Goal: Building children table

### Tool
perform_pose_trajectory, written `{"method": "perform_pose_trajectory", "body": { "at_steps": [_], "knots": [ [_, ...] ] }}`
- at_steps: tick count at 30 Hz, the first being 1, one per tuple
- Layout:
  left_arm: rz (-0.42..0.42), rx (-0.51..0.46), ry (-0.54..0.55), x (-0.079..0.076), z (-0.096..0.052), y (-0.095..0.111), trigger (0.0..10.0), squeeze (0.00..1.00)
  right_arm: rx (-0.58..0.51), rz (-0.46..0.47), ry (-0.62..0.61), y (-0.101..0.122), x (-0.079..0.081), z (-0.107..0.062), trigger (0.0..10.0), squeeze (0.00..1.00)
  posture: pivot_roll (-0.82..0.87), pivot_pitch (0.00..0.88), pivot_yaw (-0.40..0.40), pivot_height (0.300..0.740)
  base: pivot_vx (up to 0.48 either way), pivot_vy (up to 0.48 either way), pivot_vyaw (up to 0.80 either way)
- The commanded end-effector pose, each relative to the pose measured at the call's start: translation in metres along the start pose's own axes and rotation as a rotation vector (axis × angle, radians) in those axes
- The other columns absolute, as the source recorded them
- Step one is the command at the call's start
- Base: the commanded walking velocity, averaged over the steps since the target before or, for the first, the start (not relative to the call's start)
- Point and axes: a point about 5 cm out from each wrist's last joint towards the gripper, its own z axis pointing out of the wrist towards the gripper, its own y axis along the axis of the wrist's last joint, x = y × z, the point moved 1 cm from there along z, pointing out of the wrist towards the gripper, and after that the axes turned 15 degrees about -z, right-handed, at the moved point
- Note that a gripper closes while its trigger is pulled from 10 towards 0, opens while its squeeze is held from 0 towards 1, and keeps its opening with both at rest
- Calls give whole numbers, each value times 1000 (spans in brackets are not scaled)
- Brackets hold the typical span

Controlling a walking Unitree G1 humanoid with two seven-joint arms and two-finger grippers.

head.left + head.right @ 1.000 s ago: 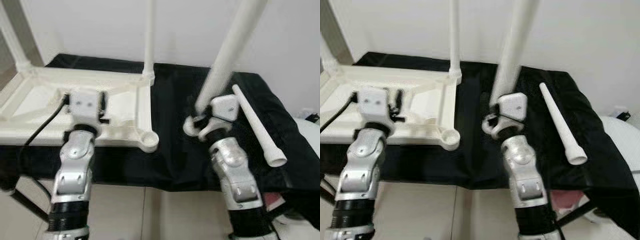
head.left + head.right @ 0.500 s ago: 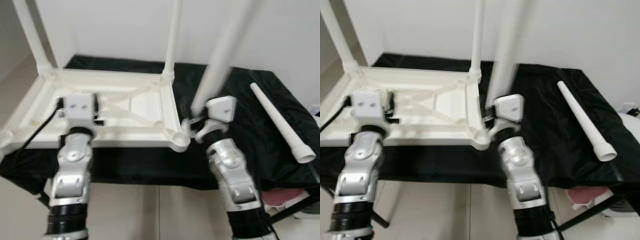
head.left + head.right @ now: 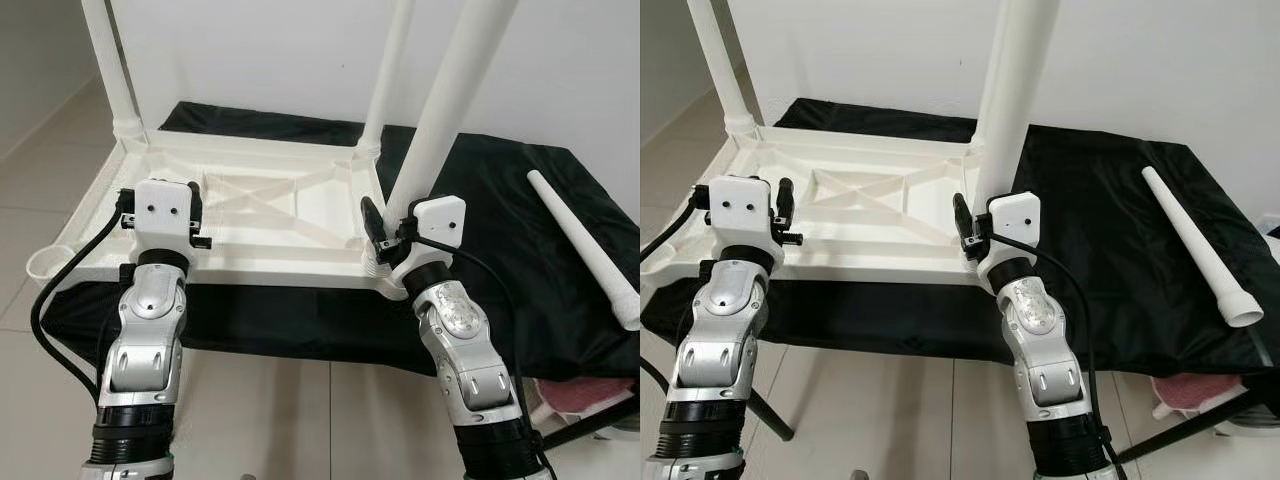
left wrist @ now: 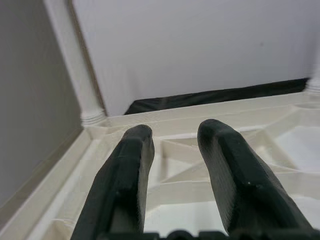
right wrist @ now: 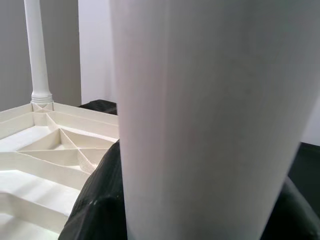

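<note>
A white children's table top [image 3: 280, 272] lies upside down on a black-covered stand. Two white legs stand in its far corners, the far left leg [image 3: 108, 60] and the far right leg [image 3: 392, 70]. My right gripper [image 3: 392, 232] is shut on a third leg [image 3: 455, 100], which leans slightly right with its lower end at the near right corner of the top. This leg [image 5: 200, 110] sits between the black fingers [image 5: 95, 200]. My left gripper [image 4: 172, 137] hovers open over the ribbed underside near the left edge, holding nothing. A loose fourth leg [image 3: 585, 245] lies on the cloth at the right.
The near left corner socket [image 3: 45, 262] juts past the black cloth [image 3: 520, 280]. A white wall stands close behind. Tiled floor lies in front, and a pink item [image 3: 590, 395] sits low at the right under the stand.
The camera has swung, so the whole scene shifted right. My right gripper carried the held leg left, from over the bare cloth to the top's near right corner. The left gripper stays over the top.
</note>
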Motion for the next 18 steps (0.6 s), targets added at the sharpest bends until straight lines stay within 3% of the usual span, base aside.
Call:
{"method": "perform_pose_trajectory", "body": {
  "at_steps": [1, 18],
  "knots": [
    [-5, 6, -10, -4, -1, -2, 10000, 0, -12, -15, -23, 3, -8, -1, 10000, 0, 73, 60, -50, 740, 0, 0, 0],
    [1, 24, -24, -7, 0, -5, 10000, 0, -15, -22, -20, 3, -9, 0, 10000, 0, 69, 51, -51, 740, 0, 0, 0]
  ]
}}
